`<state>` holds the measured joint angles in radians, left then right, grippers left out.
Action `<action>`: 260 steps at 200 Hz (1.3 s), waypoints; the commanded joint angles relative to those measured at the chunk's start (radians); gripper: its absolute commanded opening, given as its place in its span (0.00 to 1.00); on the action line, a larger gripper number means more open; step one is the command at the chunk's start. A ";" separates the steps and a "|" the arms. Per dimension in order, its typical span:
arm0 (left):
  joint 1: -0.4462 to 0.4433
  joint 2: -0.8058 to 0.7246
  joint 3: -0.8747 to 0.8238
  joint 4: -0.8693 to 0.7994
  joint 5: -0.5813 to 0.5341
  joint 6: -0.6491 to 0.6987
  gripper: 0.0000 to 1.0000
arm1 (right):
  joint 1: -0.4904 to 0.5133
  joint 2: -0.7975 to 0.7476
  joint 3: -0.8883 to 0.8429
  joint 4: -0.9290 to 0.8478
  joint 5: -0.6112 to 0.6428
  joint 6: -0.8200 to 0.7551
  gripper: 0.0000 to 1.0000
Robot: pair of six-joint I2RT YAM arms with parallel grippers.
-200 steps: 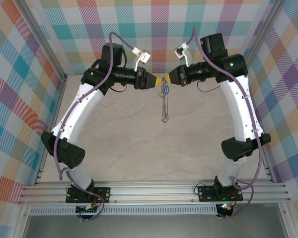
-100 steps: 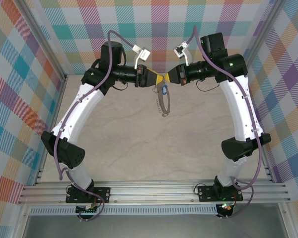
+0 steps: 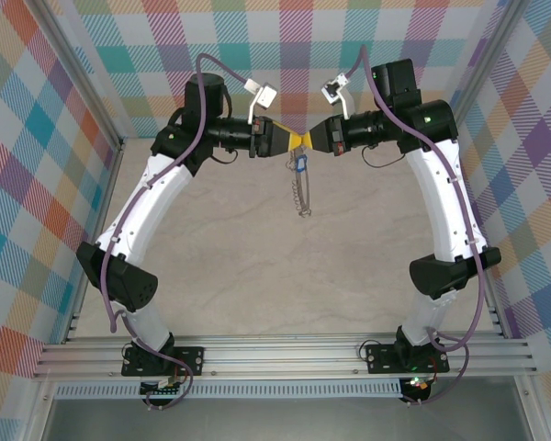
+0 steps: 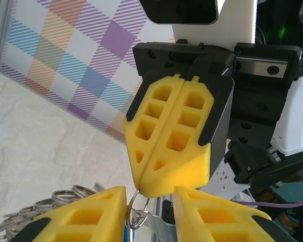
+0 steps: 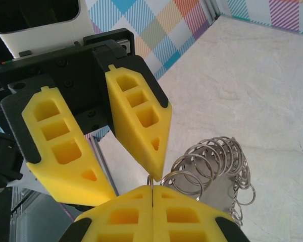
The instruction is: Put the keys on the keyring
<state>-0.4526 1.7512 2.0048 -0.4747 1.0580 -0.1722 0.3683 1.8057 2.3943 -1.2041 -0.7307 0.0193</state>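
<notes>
Right end effector (image 3: 307, 141) clenched on keyring (image 3: 301, 193), left end effector (image 3: 291, 141) released, above pale marbled table (image 3: 248, 276), plaid walls (image 3: 37, 138) around

Bench (image 3: 257, 276) lies open on all sides beneath the hanging keyring (image 3: 300, 188); above it left gripper (image 3: 288, 141) and right gripper (image 3: 309, 142) meet tip to tip, barring passage; back wall (image 3: 294, 55) stands near behind.

Pastel plaid walls (image 3: 37, 138) enclose a pale, seemingly marbled tabletop (image 3: 257, 266).

Bright, even, diffuse light, faint soft shadows on the table (image 3: 257, 276), top view sharp
</notes>
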 commanded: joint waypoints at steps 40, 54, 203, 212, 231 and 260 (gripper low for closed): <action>-0.001 0.005 0.000 0.005 0.077 -0.006 0.31 | 0.006 0.009 -0.009 0.049 0.008 0.012 0.00; -0.003 0.005 -0.001 -0.007 0.080 0.001 0.33 | 0.006 0.009 -0.009 0.051 0.016 0.013 0.00; -0.019 0.022 0.039 0.015 -0.029 -0.002 0.00 | -0.020 -0.053 -0.083 0.193 -0.001 0.116 0.18; -0.019 0.021 0.042 0.037 -0.040 -0.015 0.00 | -0.042 -0.083 -0.126 0.250 -0.005 0.152 0.22; -0.020 0.016 0.050 0.089 -0.060 -0.053 0.00 | -0.089 -0.160 -0.245 0.387 -0.013 0.230 0.29; -0.019 0.019 0.057 0.229 -0.082 -0.143 0.00 | -0.130 -0.271 -0.444 0.575 0.011 0.319 0.30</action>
<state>-0.4641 1.7729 2.0140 -0.4179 0.9924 -0.2256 0.2630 1.6363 2.0602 -0.8635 -0.7280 0.2291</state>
